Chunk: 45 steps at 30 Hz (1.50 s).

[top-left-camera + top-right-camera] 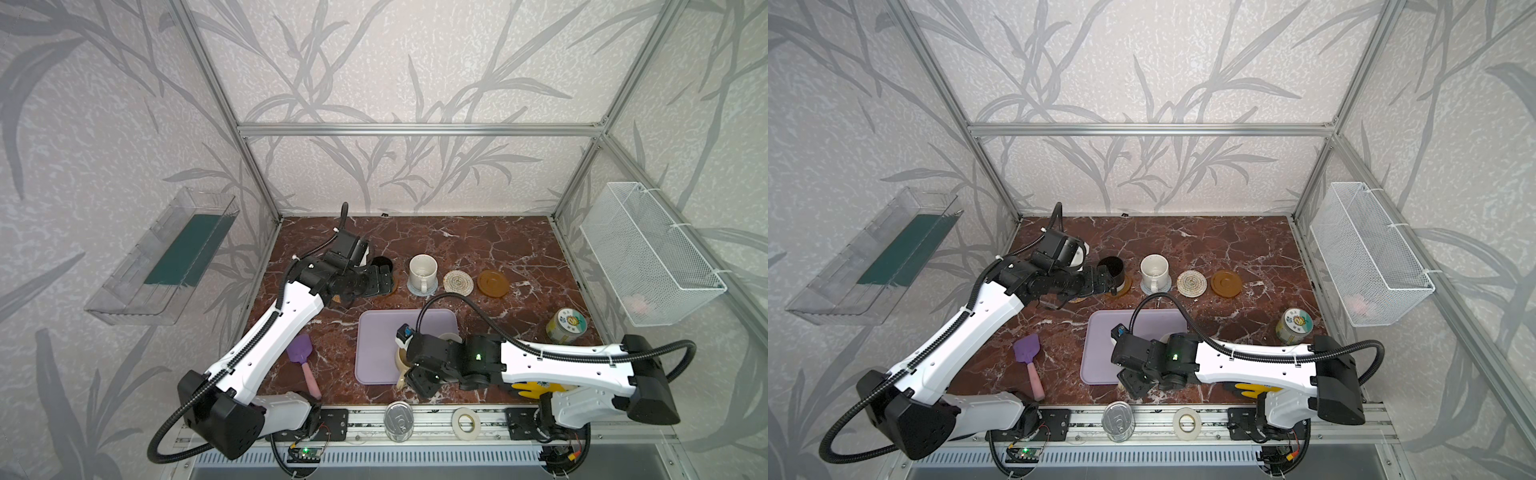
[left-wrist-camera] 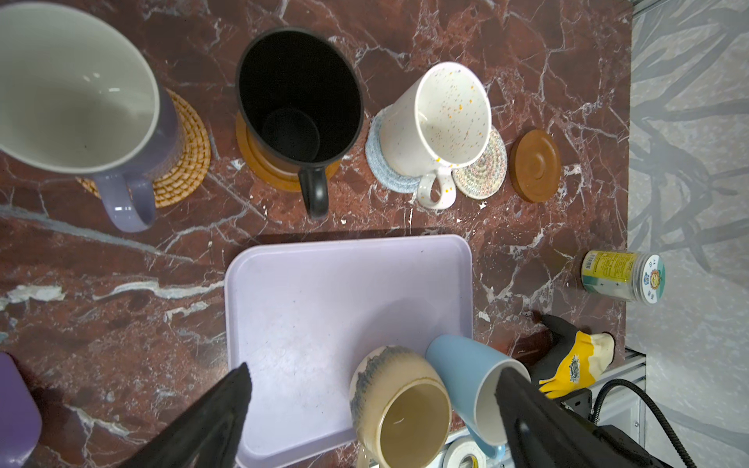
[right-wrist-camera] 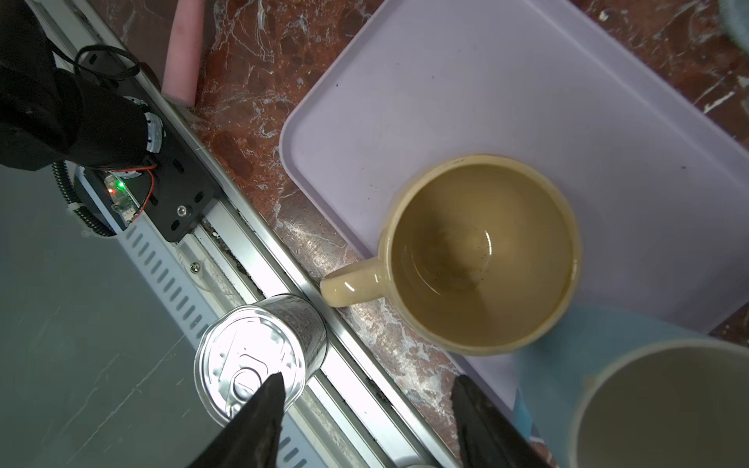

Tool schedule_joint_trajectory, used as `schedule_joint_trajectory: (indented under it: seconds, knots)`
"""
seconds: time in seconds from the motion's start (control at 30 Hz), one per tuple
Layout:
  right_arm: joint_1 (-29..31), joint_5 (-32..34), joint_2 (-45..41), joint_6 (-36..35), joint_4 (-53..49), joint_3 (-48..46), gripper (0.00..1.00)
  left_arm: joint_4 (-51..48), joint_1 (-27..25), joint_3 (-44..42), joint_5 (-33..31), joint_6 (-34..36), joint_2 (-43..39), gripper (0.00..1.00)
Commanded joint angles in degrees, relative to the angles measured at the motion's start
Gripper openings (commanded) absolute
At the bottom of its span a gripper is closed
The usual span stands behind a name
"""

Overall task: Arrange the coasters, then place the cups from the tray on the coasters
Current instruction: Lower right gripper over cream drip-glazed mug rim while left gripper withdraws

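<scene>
The right gripper (image 3: 367,381) hung over the near edge of the flat pale lavender plastic tray (image 3: 527,81), jaws apart and grasping nothing. The handle of the rounded beige-yellow mug (image 3: 482,251) lay just ahead of its fingertips, untouched, and the mug stood at the tray's edge. The light blue mug (image 2: 458,364) with a white inside stood just beside the beige one, close to one finger, and a silver can (image 3: 259,352) sat below the other finger. The left gripper (image 1: 384,281) was spread wide and empty just beside the black mug (image 2: 300,93), which stood on a smooth brown wooden coaster (image 2: 259,170); the gripper was not touching the mug. Behind that gripper, near its wrist, the lavender mug (image 2: 73,85) rested on the woven tan rattan coaster (image 2: 186,162). Beyond the black mug, away from the fingers, the speckled white mug (image 2: 437,121) sat on the grey-blue braided coaster (image 2: 385,170). Farther off lay the bare cream braided coaster (image 2: 486,170) and the second brown wooden coaster (image 2: 535,166).
</scene>
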Motion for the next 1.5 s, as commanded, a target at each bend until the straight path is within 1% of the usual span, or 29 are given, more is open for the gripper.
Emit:
schedule_joint_trajectory:
  seconds: [0.0,0.2,0.33,0.57,0.77,0.9,1.07,1.3,1.47]
  knots:
    - [0.18,-2.12,1.49,-0.85,-1.49,2.07,0.64,0.7,0.3,-2.66,1.44,-2.49,-2.05,0.96]
    - [-1.05,-4.57,2.7,-0.68,0.4,1.31,0.62,1.45,0.29,-6.84,2.63,-4.29,-3.84,0.96]
    - [-1.83,-5.98,4.63,-0.56,-0.96,2.57,0.57,1.69,0.27,-9.2,2.78,-5.0,-5.09,0.95]
    - [-3.11,-7.72,7.31,-0.19,-1.63,3.24,0.54,2.62,0.28,-12.21,2.58,-6.46,-6.93,0.95]
    - [-3.4,-4.73,10.73,-0.06,-5.47,6.11,0.54,4.55,0.31,-15.53,2.93,-7.93,-7.68,0.95]
    - [-3.45,-1.62,13.58,1.02,-10.09,9.06,0.55,5.08,0.3,-17.93,1.95,-8.83,-8.61,0.95]
    - [-3.88,2.13,14.33,2.13,-12.14,10.56,0.56,6.01,0.28,-20.05,1.52,-9.65,-9.05,0.94]
    - [-5.75,4.33,14.69,3.85,-13.34,11.57,0.57,4.39,0.33,-19.64,-1.64,-9.07,-9.73,0.94]
    - [-5.82,2.98,17.5,1.62,-12.32,14.15,0.6,4.71,0.36,-20.47,-2.1,-9.04,-10.03,0.94]
